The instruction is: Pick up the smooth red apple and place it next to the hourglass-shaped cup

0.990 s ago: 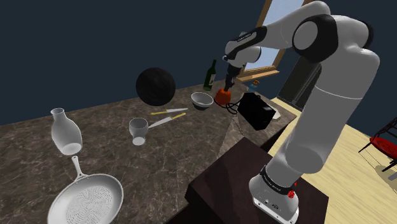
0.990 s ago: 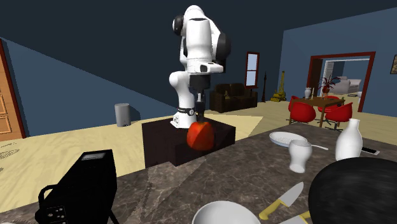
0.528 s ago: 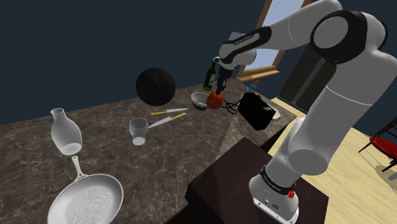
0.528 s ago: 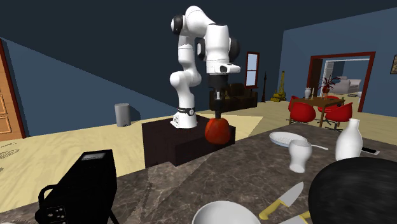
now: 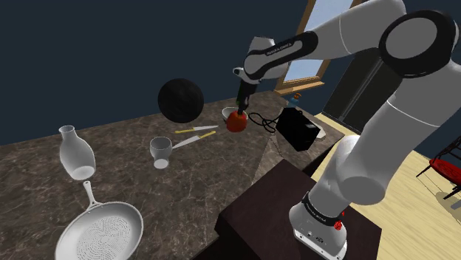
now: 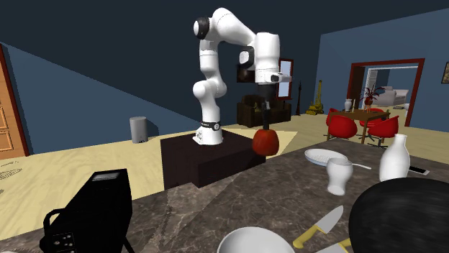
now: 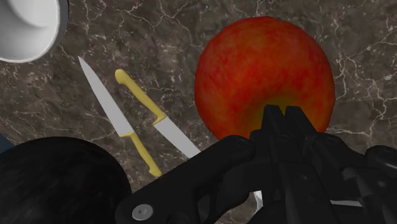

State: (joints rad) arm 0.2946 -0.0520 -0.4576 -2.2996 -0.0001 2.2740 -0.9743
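Observation:
A red apple (image 5: 236,122) hangs above the dark marble counter (image 5: 133,192), with my gripper (image 5: 241,104) shut on its top. In the wrist view the two black fingers meet at the apple's (image 7: 264,76) upper side, gripper (image 7: 284,116) pressed together there. From the second exterior view the apple (image 6: 265,141) dangles under the gripper (image 6: 266,122) near the counter's far edge. The white hourglass-shaped cup (image 5: 161,152) stands on the counter, well off to the shoulder view's left of the apple; it is also the cup (image 6: 339,176) to the second exterior view's right.
Two yellow-handled knives (image 5: 196,134) lie between apple and cup. Nearby are a black sphere (image 5: 180,100), a white bowl (image 5: 230,112), a black box with a cable (image 5: 298,129), a white vase (image 5: 76,153) and a perforated pan (image 5: 100,233). The dark stand (image 5: 295,214) adjoins the counter.
The arm has swung the held apple toward the shoulder view's left, away from the black box and in front of the white bowl, toward the knives. The grip has stayed shut.

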